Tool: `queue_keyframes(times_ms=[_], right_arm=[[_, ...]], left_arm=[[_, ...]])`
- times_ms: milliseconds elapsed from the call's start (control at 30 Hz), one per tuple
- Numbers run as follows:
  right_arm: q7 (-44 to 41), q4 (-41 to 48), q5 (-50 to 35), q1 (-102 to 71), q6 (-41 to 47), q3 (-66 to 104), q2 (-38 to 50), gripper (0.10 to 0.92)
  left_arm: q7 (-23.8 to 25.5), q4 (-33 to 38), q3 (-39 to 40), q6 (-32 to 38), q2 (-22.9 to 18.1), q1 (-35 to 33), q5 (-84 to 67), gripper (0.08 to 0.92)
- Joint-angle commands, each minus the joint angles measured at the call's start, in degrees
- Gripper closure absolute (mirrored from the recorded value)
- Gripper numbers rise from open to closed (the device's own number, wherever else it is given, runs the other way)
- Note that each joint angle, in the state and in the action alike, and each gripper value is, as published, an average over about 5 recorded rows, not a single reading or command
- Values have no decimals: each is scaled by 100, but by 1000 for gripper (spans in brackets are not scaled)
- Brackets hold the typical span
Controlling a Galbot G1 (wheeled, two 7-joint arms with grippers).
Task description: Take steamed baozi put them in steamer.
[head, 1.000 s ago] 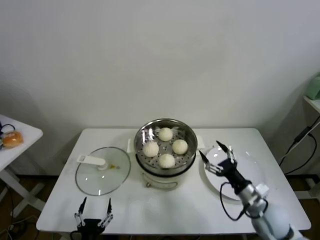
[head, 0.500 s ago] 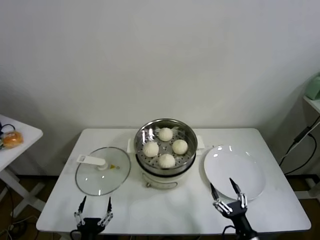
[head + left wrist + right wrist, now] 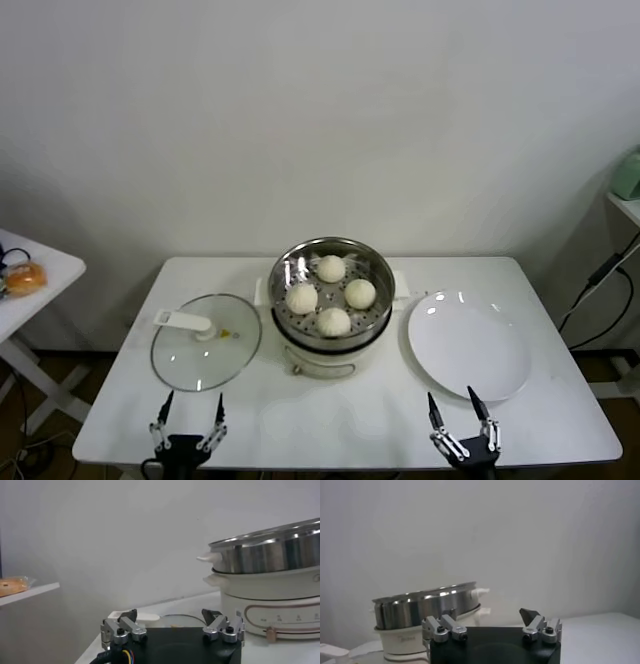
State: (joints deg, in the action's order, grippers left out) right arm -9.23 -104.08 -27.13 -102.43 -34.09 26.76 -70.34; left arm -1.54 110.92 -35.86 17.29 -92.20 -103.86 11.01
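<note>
- All four steamed baozi [image 3: 332, 295] sit inside the steamer [image 3: 331, 302] at the centre of the head frame, spread over the perforated floor with gaps between them. I judge the loading done.
- The white plate [image 3: 468, 345], right of the steamer, shows nothing on it.
- My right gripper [image 3: 463, 425] sits at the lower right edge of the head frame, near the front edge of the bench [image 3: 330, 415], fingers spread wide and holding nothing. From its wrist camera the fingers [image 3: 539, 625] stand well apart.
- My left gripper [image 3: 187, 422] is parked at the lower left edge, fingers wide and empty as well.
- Risk one: the glass lid [image 3: 205, 341] lies flat just above the left gripper. If I lift that arm forward carelessly, a fingertip could catch the rim or the white handle and skate the lid off the bench.
- Risk two: the plate's near rim is close to the right gripper. A forward swing could tip it.
- Risk three: reaching back into the steamer could dent a soft bun or nudge the pot body.
- The orange-brown bun [image 3: 25, 278] on the side table at far left is well clear of both arms.
</note>
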Motion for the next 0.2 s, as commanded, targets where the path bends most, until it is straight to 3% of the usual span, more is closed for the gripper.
queue_keyframes(times_ms=[33,200], right_arm=[[-5,56,23,-181,-198,-15,-167,203],[-3,58,35,-163,-196,-34,-187,203]], left_arm=[[5,-6,4,-11,-131,8,-1,177],[7,-18,9,-7,-128,17,-3,177]])
